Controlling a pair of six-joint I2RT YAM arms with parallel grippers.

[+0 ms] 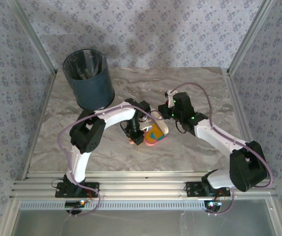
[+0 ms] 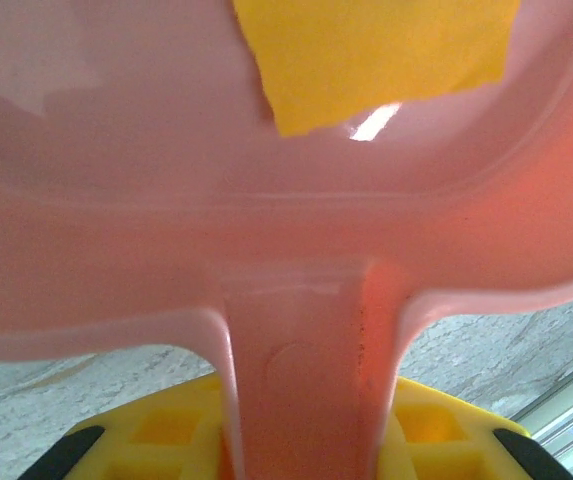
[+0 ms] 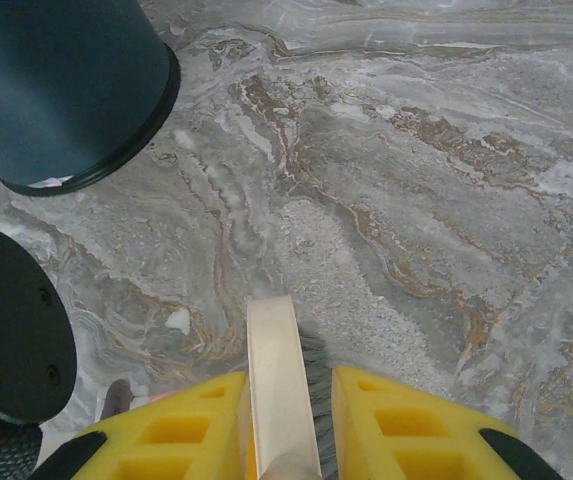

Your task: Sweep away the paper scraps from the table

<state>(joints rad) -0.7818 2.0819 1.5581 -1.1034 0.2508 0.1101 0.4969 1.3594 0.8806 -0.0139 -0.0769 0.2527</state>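
**Holding dustpan and brush above the marbled counter**

A dark blue bin [image 1: 88, 78] stands at the back left, behind the left arm, upright on the counter [image 1: 204, 88]. The left gripper [image 1: 140, 135] is clamped on the handle of a pink dustpan [image 1: 156, 138]; the left wrist view shows the handle running straight out between its yellow fingers [image 2: 436, 425]. The pan spreads just beyond the fingertips. The paper scraps [image 1: 155, 132] lie inside the pan, ahead of that gripper: orange pieces with a little teal beside them, and one large orange piece sits against the far wall. Just right of the pan, the right gripper [image 1: 164, 112] is closed on the cream handle of a brush [image 3: 278, 380]. The dark bristles show right beside the handle. Ahead of this gripper lies bare counter, with the bin off to its far left.
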